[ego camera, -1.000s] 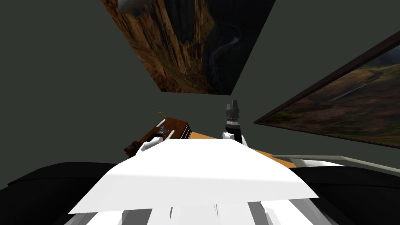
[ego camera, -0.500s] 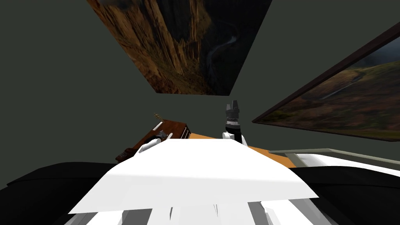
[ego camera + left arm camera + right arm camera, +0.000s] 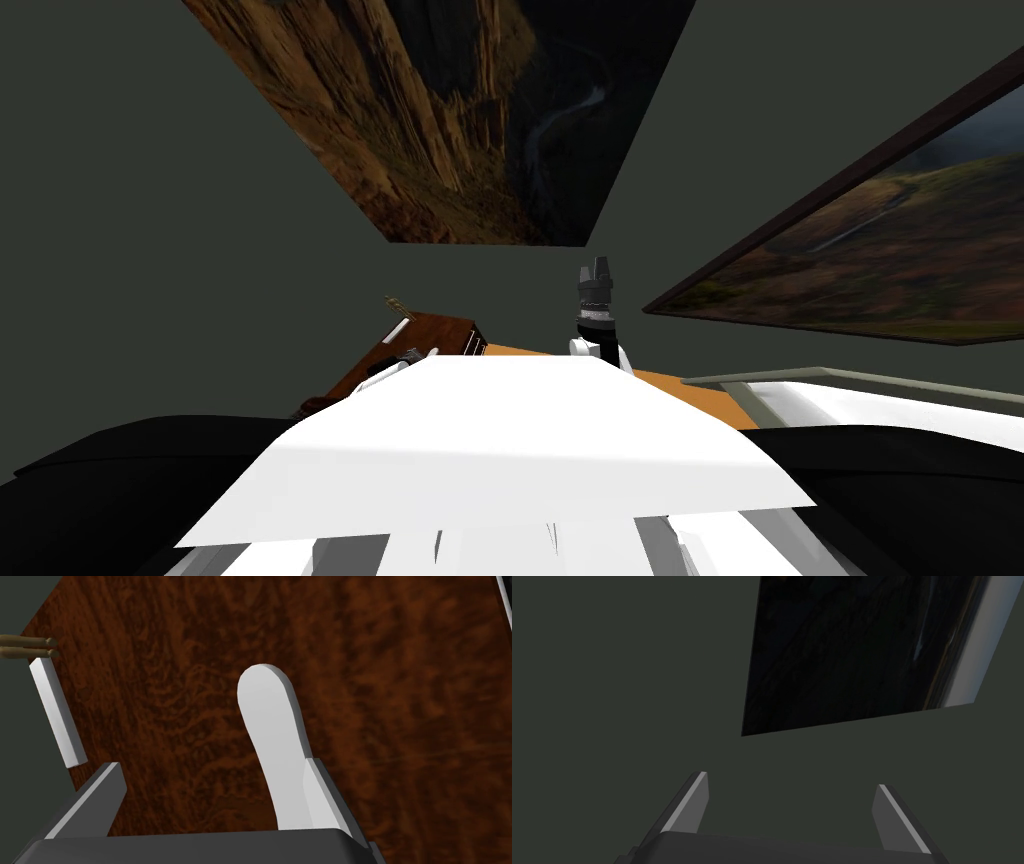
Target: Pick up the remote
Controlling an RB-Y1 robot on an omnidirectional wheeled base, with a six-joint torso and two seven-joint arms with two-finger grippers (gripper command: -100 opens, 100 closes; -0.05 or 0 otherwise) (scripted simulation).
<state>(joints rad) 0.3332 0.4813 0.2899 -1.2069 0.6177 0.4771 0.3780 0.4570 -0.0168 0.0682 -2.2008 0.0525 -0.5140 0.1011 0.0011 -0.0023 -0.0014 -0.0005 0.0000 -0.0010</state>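
Observation:
My left gripper (image 3: 210, 765) hangs open, close over a dark reddish wooden table (image 3: 410, 741). A white oblong with a rounded end (image 3: 270, 726) lies along the inner side of one finger; the other finger stands well clear of it. By that other finger a thin white bar (image 3: 54, 711) lies on the table, with two brown sticks (image 3: 25, 647) past it. A dark thing with a pale edge (image 3: 506, 593) peeks in far off to the other side. Which of these is the remote I cannot tell. The head view has the left gripper (image 3: 412, 356) over the table (image 3: 445, 332).
My right gripper (image 3: 597, 264) is raised in front of the dark grey wall, open and empty (image 3: 792, 780). An orange surface (image 3: 700, 395) runs behind the table, and a white piece of furniture with a grey rail (image 3: 880, 400) stands at the right.
My head view has swung a little, so the table, the wall pictures and the white furniture have slid left. Only the right arm keeps its pose, and the table has shifted under the left gripper.

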